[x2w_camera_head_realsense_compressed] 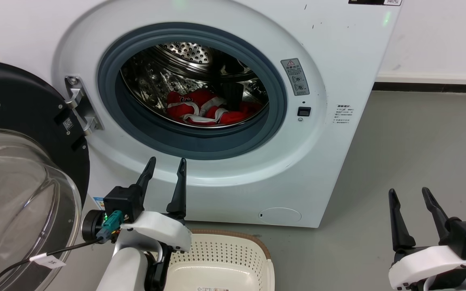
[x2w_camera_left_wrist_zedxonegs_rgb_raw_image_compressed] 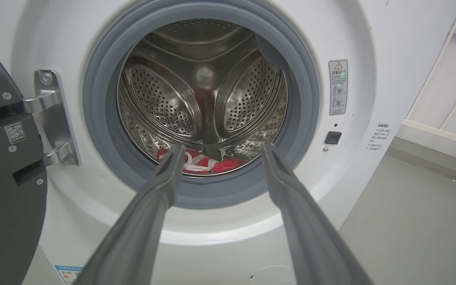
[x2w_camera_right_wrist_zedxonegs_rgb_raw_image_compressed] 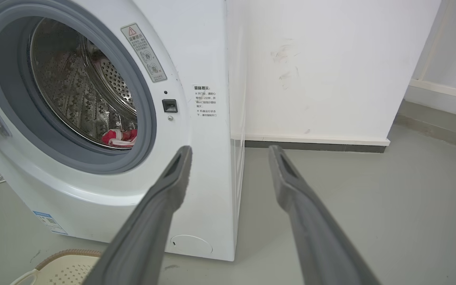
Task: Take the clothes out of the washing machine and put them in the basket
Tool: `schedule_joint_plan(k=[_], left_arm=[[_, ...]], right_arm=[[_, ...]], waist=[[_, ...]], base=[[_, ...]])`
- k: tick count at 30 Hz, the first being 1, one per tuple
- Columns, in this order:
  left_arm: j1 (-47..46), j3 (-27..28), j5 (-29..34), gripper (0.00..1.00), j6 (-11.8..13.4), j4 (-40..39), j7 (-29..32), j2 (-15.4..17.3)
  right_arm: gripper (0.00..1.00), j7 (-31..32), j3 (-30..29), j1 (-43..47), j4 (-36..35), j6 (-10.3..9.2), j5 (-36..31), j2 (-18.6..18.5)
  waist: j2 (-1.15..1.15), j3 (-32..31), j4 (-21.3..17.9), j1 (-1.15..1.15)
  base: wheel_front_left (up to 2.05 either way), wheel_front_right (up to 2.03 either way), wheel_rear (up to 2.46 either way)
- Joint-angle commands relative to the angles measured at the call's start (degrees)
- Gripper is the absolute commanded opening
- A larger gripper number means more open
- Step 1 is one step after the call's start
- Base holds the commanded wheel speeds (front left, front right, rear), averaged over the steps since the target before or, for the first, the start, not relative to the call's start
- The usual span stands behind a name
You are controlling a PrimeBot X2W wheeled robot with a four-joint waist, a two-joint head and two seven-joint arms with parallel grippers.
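Observation:
Red clothes [x2w_camera_head_realsense_compressed: 206,109] with white trim lie bunched at the bottom of the steel drum of the white washing machine [x2w_camera_head_realsense_compressed: 338,153], whose porthole stands open. They also show low in the drum in the left wrist view as clothes [x2w_camera_left_wrist_zedxonegs_rgb_raw_image_compressed: 204,163] and in the right wrist view as clothes [x2w_camera_right_wrist_zedxonegs_rgb_raw_image_compressed: 120,137]. My left gripper [x2w_camera_head_realsense_compressed: 166,163] is open, empty, in front of the porthole's lower rim, outside the drum. Off to the lower right, over the floor, my right gripper [x2w_camera_head_realsense_compressed: 409,192] is open and empty too. The cream basket [x2w_camera_head_realsense_compressed: 229,250] sits on the floor below the washer front, partly behind my left arm.
The black-framed glass door [x2w_camera_head_realsense_compressed: 18,169] is swung open at the left, close beside my left arm, held by a metal hinge [x2w_camera_head_realsense_compressed: 80,105]. Grey floor [x2w_camera_head_realsense_compressed: 411,145] stretches to the right of the washer, up to a white wall [x2w_camera_right_wrist_zedxonegs_rgb_raw_image_compressed: 323,67].

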Motion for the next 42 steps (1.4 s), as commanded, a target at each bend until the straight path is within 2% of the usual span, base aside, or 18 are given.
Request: schedule_joint_plan(k=[1, 17, 34, 42], left_arm=[[-1.1, -0.1, 1.3, 1.00, 0.3, 0.1, -0.5, 0.1], [-1.8, -0.9, 6.9, 1.00, 1.0, 1.5, -2.1, 0.1], [-2.3, -0.6, 6.1, 1.00, 1.3, 2.3, -2.0, 0.1], [-5.0, -0.5, 5.6, 1.00, 2.2, 1.8, -2.0, 0.1]], right_arm=[[1.00, -0.4, 0.1, 0.3, -0.5, -0.02, -1.4, 0.0], [1.00, -1.5, 0.4, 1.0, -0.5, -0.02, -7.0, 0.1], [1.00, -1.3, 0.6, 0.6, -0.2, -0.02, -6.0, 0.1], [1.00, -0.7, 0.8, -1.7, -2.6, -0.02, -5.5, 0.1]], waist=[[0.00, 0.0, 0.1, 0.00], [0.00, 0.3, 0.4, 0.00], [0.00, 0.7, 0.5, 0.00], [0.00, 5.2, 0.1, 0.00]], base=[[0.00, 0.00, 0.00], [0.00, 0.00, 0.00], [0.00, 0.00, 0.00], [0.00, 0.00, 0.00]])
